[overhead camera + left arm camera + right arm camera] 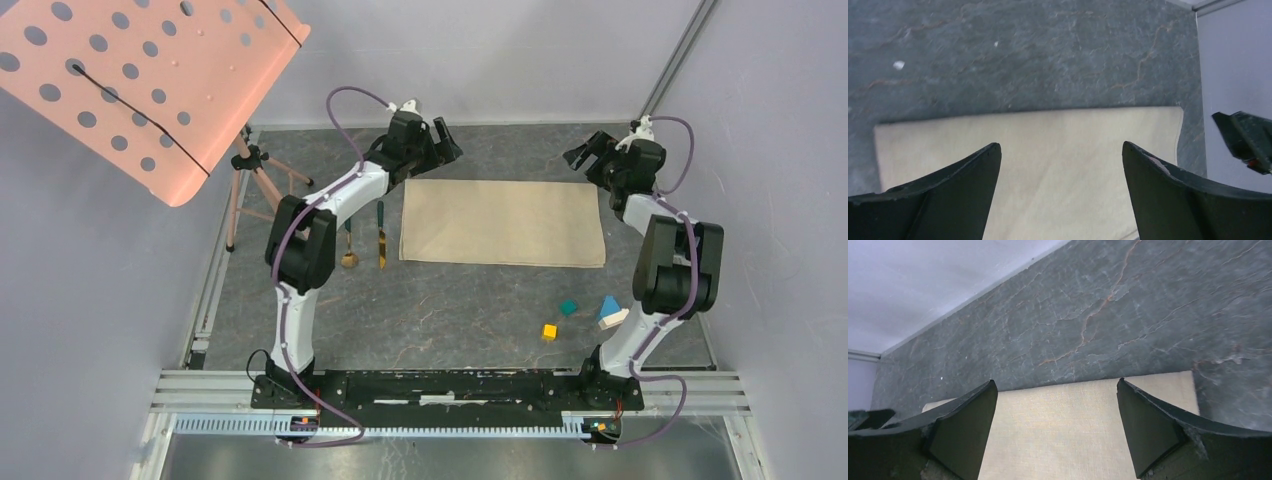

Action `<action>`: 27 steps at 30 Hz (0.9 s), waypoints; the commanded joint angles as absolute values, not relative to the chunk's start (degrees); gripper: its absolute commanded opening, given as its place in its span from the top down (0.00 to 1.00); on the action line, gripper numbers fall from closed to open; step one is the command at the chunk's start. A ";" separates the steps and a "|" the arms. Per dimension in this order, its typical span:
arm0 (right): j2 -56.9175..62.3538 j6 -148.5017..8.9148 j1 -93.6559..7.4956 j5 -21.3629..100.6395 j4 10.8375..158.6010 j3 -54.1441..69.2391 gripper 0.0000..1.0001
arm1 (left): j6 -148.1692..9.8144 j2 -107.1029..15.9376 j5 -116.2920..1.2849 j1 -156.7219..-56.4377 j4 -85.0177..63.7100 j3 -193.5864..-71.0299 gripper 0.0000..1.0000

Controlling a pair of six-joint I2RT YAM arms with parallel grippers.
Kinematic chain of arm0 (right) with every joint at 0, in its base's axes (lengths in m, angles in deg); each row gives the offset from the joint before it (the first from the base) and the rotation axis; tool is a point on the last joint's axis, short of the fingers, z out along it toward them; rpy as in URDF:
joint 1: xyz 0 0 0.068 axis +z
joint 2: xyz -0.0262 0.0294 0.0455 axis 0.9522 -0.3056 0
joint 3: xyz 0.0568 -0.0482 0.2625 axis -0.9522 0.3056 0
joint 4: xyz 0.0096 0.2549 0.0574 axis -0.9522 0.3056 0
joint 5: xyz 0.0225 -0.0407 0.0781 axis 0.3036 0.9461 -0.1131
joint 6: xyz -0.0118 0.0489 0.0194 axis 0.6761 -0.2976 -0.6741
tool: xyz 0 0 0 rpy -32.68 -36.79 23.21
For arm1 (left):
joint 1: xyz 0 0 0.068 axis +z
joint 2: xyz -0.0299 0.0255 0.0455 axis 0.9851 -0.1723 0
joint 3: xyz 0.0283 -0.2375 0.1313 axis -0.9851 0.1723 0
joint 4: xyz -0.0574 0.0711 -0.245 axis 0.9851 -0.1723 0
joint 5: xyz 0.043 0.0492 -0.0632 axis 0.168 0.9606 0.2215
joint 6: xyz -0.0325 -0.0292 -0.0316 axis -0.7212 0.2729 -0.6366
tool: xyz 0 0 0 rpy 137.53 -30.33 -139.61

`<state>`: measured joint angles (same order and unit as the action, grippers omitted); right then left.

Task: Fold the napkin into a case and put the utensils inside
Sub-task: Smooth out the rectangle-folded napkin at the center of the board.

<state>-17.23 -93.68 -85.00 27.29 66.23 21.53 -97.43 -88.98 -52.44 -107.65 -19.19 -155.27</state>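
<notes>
Napkin [503,222] lies flat mid-table, utensils [381,240] at its 9 o'clock. Left gripper [450,140] sits at its 11 o'clock corner, right gripper [583,150] at 1 o'clock. Both have jaws apart, empty. Cloth likely soft, light, limp: pinch the far corners.

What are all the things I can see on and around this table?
napkin: one, beige, flat mid-table
spoon: one, gold with dark teal handle, left of the napkin
knife: one, gold with dark teal handle, between spoon and napkin
small blocks: four, teal, yellow, blue, cream, near right of the table
perforated panel: one, pink, upper left
tripod: one, pinkish legs, below the panel
table: one, dark grey, veined
left gripper: one, black, open, over the napkin's far left corner
right gripper: one, black, open, over its far right corner
</notes>
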 commanded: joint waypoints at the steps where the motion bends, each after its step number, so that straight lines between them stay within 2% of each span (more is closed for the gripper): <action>1: -22.72 -96.03 -84.55 22.78 61.55 18.10 0.05 | -95.06 -96.99 -55.77 -106.73 -18.97 -163.85 0.03; 6: -27.25 -93.82 -84.63 20.70 63.09 15.03 0.06 | -94.84 -100.48 -57.62 -105.39 -16.89 -164.73 0.02; 16: -28.00 -91.33 -85.30 21.94 64.95 15.36 0.06 | -95.48 -103.65 -58.56 -103.22 -15.62 -164.07 0.00; 27: -32.47 -90.94 -86.27 21.44 65.00 14.15 0.06 | -93.98 -100.65 -61.79 -102.97 -13.55 -162.18 0.00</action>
<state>-30.20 -92.23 -85.94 22.22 65.82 17.32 -96.95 -103.12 -59.26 -102.91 -17.45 -162.77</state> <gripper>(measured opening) 0.944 0.994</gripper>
